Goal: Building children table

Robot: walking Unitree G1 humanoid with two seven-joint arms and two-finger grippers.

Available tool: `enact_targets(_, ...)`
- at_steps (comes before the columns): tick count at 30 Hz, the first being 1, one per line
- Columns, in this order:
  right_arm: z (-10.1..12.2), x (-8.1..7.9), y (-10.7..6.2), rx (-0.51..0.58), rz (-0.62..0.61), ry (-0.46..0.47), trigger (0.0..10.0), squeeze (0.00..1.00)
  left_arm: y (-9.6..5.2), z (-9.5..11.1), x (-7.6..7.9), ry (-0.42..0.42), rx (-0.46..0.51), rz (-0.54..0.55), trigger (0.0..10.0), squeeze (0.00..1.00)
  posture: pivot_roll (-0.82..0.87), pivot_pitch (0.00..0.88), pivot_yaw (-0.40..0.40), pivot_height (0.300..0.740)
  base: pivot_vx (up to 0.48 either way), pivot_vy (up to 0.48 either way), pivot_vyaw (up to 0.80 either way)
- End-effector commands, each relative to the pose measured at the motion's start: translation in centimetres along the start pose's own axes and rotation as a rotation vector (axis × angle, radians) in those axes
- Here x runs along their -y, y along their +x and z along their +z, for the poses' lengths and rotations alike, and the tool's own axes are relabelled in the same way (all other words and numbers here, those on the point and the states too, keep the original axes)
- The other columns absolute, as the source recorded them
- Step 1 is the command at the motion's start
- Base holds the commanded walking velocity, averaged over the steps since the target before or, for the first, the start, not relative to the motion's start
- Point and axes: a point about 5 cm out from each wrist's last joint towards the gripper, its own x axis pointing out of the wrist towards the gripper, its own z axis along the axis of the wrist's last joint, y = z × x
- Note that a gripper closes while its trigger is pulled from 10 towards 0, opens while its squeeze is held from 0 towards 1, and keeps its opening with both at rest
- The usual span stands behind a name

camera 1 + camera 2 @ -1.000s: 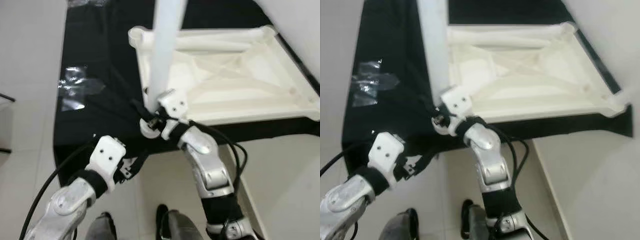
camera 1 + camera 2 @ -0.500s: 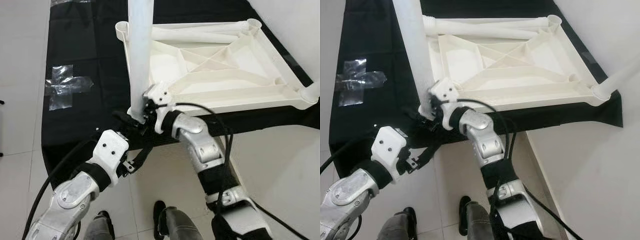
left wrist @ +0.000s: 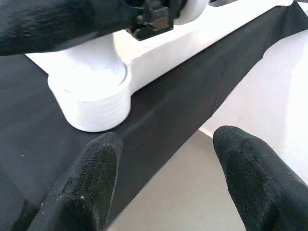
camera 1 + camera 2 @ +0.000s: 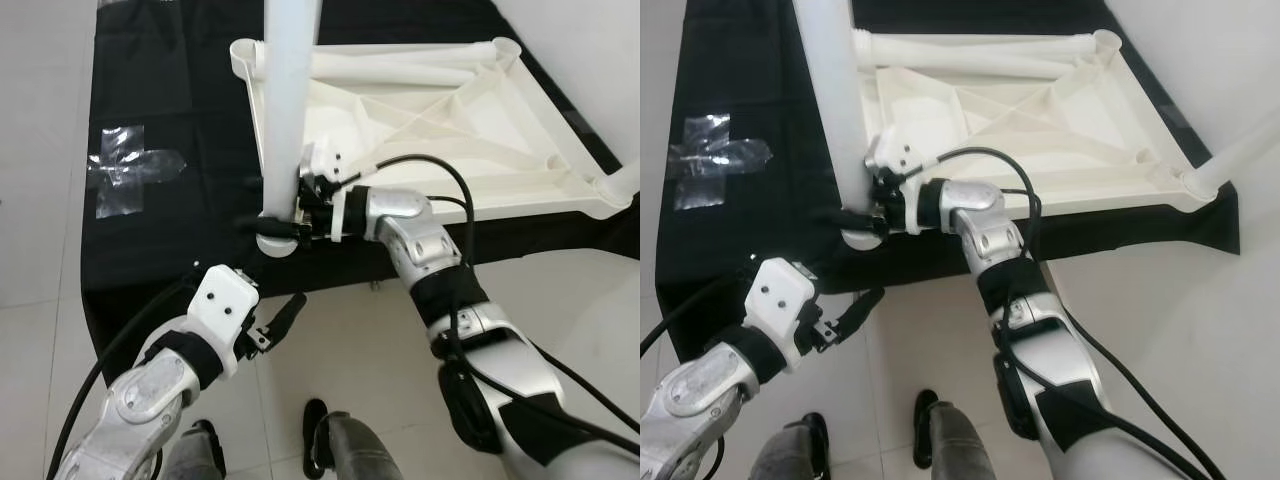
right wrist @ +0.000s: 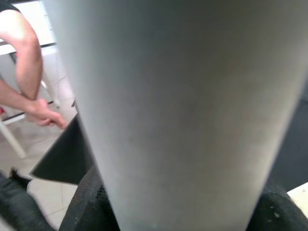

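Observation:
The white table top [image 4: 520, 205] lies upside down on a black cloth [image 4: 180, 90] over a work table. A white table leg [image 4: 285, 100] stands upright in the near left corner socket [image 4: 272, 243]. My right gripper [image 4: 290, 215] reaches in from the right and is shut on the leg just above the socket; in the right wrist view the leg [image 5: 178, 106] sits between the black fingers [image 5: 91, 202]. My left gripper [image 4: 285, 310] hangs open at the cloth's front edge, just short of the socket [image 3: 94, 103], with nothing between its fingers [image 3: 86, 187].
Another white leg [image 4: 625, 180] stands at the table top's near right corner, and two more [image 4: 400, 72] lie along its far side. Clear tape [image 4: 125, 170] sticks to the cloth at the left. White floor tiles [image 4: 560, 330] lie below the cloth. A person's arm [image 5: 29, 82] is in the right wrist view.
The camera has shifted. My right wrist has turned and now grips the leg from the right side, at about the same height. The left gripper has barely moved.

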Motion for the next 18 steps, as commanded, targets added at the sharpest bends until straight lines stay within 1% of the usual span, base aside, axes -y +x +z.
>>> enact_targets(1,-0.5,-0.1,0.3,-0.012,-0.017,0.025,0.0,0.00,-0.3,-0.1,0.4,-0.003,-0.013,-0.009,10.0,0.00,0.16,0.301,-0.187,0.740,0.000,0.000,0.00)
enact_targets(3,-1.6,-1.1,0.1,0.003,-0.027,0.059,0.0,0.00,-0.4,-0.1,0.4,-0.004,-0.014,-0.008,10.0,0.00,0.15,0.304,-0.181,0.740,0.000,0.000,0.00)
enact_targets(4,-1.6,-1.1,0.1,0.003,-0.027,0.059,0.0,0.00,-0.4,-0.1,0.4,-0.004,-0.014,-0.008,10.0,0.00,0.15,0.304,-0.181,0.740,0.000,0.000,0.00)
enact_targets(5,-2.2,-1.6,-0.1,0.003,-0.029,0.070,0.0,0.00,-0.4,-0.2,0.4,-0.005,-0.015,-0.010,10.0,0.00,0.14,0.303,-0.177,0.740,0.000,0.000,0.00)
enact_targets(7,-3.8,-2.4,-0.3,-0.048,-0.132,0.082,0.0,0.00,-0.3,-0.3,0.5,-0.010,-0.016,-0.019,10.0,0.00,0.13,0.298,-0.172,0.740,0.000,0.000,0.00)
enact_targets(8,-3.8,-2.4,-0.3,-0.048,-0.132,0.082,0.0,0.00,-0.3,-0.3,0.5,-0.010,-0.016,-0.019,10.0,0.00,0.13,0.298,-0.172,0.740,0.000,0.000,0.00)
enact_targets(9,-4.5,-2.5,-0.3,-0.091,-0.225,0.072,0.0,0.00,-0.3,-0.3,0.6,-0.011,-0.016,-0.022,10.0,0.00,0.13,0.298,-0.172,0.740,0.000,0.000,0.00)
enact_targets(10,-5.8,-2.8,-0.6,-0.167,-0.436,0.078,0.0,0.00,-0.3,-0.3,0.5,-0.012,-0.017,-0.025,10.0,0.00,0.12,0.293,-0.167,0.740,0.000,0.000,0.00)
enact_targets(11,-5.8,-2.8,-0.6,-0.167,-0.436,0.078,0.0,0.00,-0.3,-0.3,0.5,-0.012,-0.017,-0.025,10.0,0.00,0.12,0.293,-0.167,0.740,0.000,0.000,0.00)
enact_targets(12,-6.6,-2.9,-0.9,-0.219,-0.584,0.076,0.0,0.00,-0.3,-0.4,0.5,-0.013,-0.017,-0.027,10.0,0.00,0.12,0.293,-0.167,0.740,0.000,0.000,0.00)
enact_targets(13,-6.6,-2.9,-0.9,-0.219,-0.584,0.076,0.0,0.00,-0.3,-0.4,0.5,-0.013,-0.017,-0.027,10.0,0.00,0.12,0.293,-0.167,0.740,0.000,0.000,0.00)
enact_targets(14,-6.9,-4.8,-0.3,-0.212,-0.588,0.098,0.0,0.00,-0.2,-0.4,0.4,-0.012,-0.018,-0.028,10.0,0.00,0.11,0.289,-0.151,0.740,0.000,0.000,0.00)
enact_targets(15,-6.9,-4.8,-0.3,-0.212,-0.588,0.098,0.0,0.00,-0.2,-0.4,0.4,-0.012,-0.018,-0.028,10.0,0.00,0.11,0.289,-0.151,0.740,0.000,0.000,0.00)
enact_targets(16,-6.8,-5.8,0.4,-0.177,-0.575,0.114,10.0,0.00,0.0,-0.5,0.3,-0.012,-0.016,-0.031,10.0,0.00,0.10,0.269,-0.140,0.740,0.000,0.000,0.00)
enact_targets(17,-6.1,-5.8,1.0,-0.123,-0.542,0.120,10.0,0.00,0.2,-0.5,0.3,-0.010,-0.011,-0.036,10.0,0.00,0.11,0.262,-0.139,0.740,0.000,0.000,0.00)
enact_targets(18,-6.1,-5.8,1.0,-0.123,-0.542,0.120,10.0,0.00,0.2,-0.5,0.3,-0.010,-0.011,-0.036,10.0,0.00,0.11,0.262,-0.139,0.740,0.000,0.000,0.00)
